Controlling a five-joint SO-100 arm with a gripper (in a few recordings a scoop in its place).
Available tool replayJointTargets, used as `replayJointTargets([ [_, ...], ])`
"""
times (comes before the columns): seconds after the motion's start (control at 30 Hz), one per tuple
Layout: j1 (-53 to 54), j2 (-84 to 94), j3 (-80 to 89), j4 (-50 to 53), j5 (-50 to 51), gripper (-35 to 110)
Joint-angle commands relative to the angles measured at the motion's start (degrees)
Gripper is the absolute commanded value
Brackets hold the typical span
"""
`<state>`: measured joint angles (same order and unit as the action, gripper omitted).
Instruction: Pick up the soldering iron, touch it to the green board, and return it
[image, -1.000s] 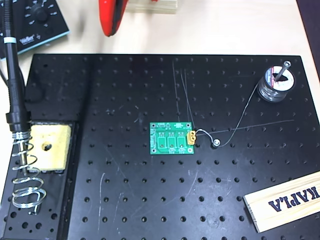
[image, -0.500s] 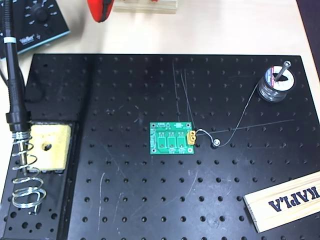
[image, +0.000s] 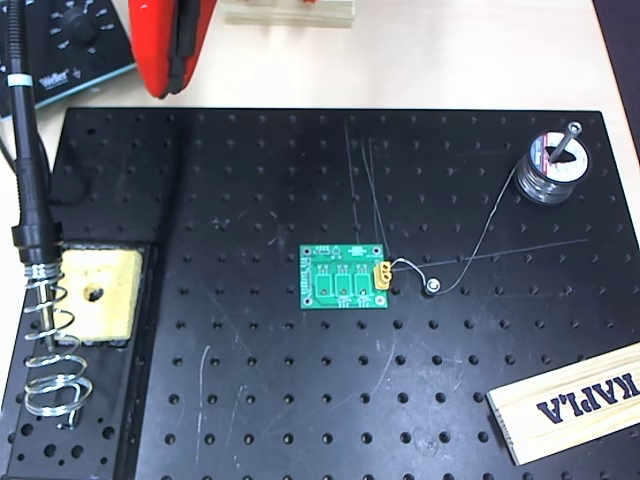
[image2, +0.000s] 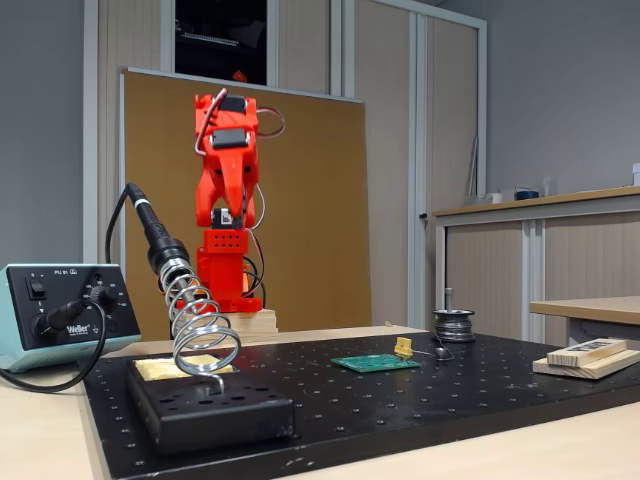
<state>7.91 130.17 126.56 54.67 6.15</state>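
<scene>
The red tool (image: 170, 60), fingers nearly together and empty, hovers near the black breadboard's (image: 250, 400) top-left corner. The slim black soldering iron (image: 28, 190) rests in its silver coil stand (image: 50, 350); the small green board (image: 345, 278) lies mid-breadboard.

The arm (image2: 226, 200) was bright red plastic with black servo blocks set into its joints. Thin cables looped beside its upper links. The gripper (image: 172, 45) showed red shells with a dark seam.
</scene>
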Motion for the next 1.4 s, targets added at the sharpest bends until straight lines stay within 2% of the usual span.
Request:
replayJointTargets([
  [0.0,1.3,-1.8,-4.4,0.4,-1.6,14],
  [0.27,2.5,-8.1,-8.5,-0.8,-4.5,20],
  [0.7,6.5,-23.3,-20.0,-6.1,-11.1,20],
  [1.07,10.1,-29.8,-19.2,-12.7,-12.5,22],
  [1.37,11.3,-33.8,-22.6,-12.9,-13.2,22],
])
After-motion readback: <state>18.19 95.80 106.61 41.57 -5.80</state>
